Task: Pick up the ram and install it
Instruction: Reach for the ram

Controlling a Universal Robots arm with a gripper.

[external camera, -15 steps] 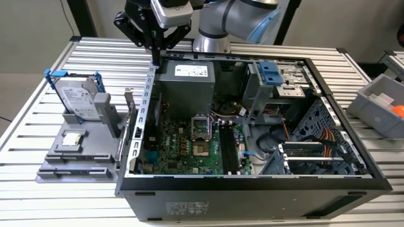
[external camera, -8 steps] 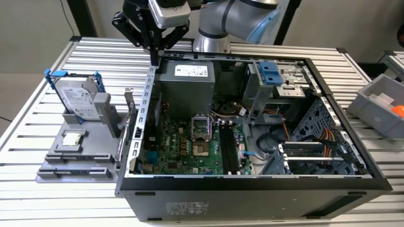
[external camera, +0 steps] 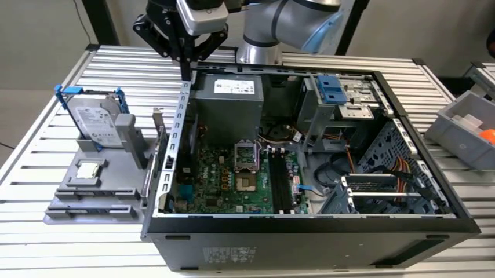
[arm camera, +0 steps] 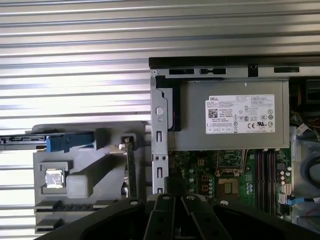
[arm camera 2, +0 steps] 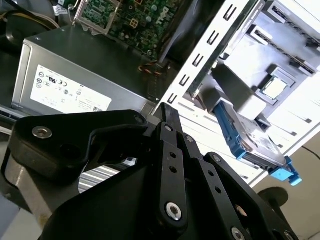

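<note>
The ram point(external camera: 159, 156) stands on its long edge in a slot of the gray holder point(external camera: 77, 197). This holder lies on the slatted metal bench point(external camera: 46, 243), on the exterior view's left of the open computer case point(external camera: 309, 231). The stick is at the holder's side that is closest to the exterior camera, in front of the processor chip. In the first wrist view the ram point(arm camera: 131, 165) is seen edge-on as a thin dark strip below the processor chip. Nothing is touching it.

The same holder carries the hard drive point(external camera: 97, 119) with its blue frame, standing upright at the far end. It also carries the small square processor chip point(external camera: 87, 169), which lies flat in a pocket nearer to the camera.

The claw point(external camera: 185, 72) hangs above the far corner of the case on the ram's side, over the edge of the wall and close to the gray power supply point(external camera: 228, 110). It is higher than the ram and apart from it. Its black fingers are drawn together to a point and carry nothing between them. In the second wrist view the black linkage of the claw is in front, and behind it are the power supply point(arm camera 2: 75, 75), the hard drive point(arm camera 2: 250, 135) and the processor chip point(arm camera 2: 275, 88).

Inside the case the green motherboard point(external camera: 224, 179) lies flat below the power supply. A gray bin point(external camera: 464, 127) with something orange in it stands at the exterior view's right edge.
</note>
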